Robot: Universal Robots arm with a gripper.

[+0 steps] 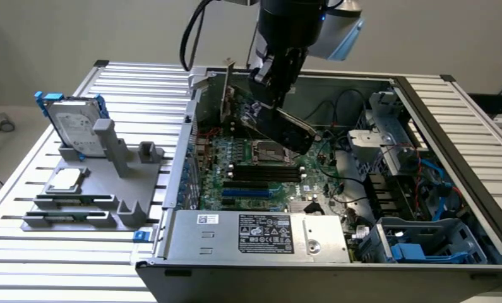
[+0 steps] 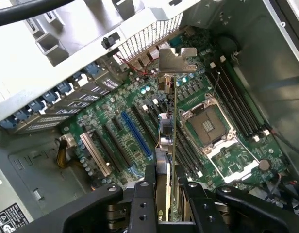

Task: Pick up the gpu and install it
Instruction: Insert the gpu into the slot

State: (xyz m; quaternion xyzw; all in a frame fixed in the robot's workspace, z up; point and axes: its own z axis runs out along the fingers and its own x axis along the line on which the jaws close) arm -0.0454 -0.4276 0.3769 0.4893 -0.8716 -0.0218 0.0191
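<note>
As I judge it, the main risk is misalignment. The gpu [image 1: 291, 131] hangs tilted over the motherboard [image 2: 106, 116], and if its lower edge misses the blue PCIe slot [image 2: 136, 133], or its silver bracket [image 2: 177, 59] catches the open computer case [image 1: 183, 136], it could jam or slip. The gripper [image 2: 170, 196] has its jaws closed on the card's flat faces, and the card runs edge-on out from between them.

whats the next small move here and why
Probably ease the gpu sideways toward the long blue slot. The fingers of the gripper hold the card clear above the motherboard, and in the wrist view its edge seems to lie between that slot and the cpu socket, not over the slot.
</note>
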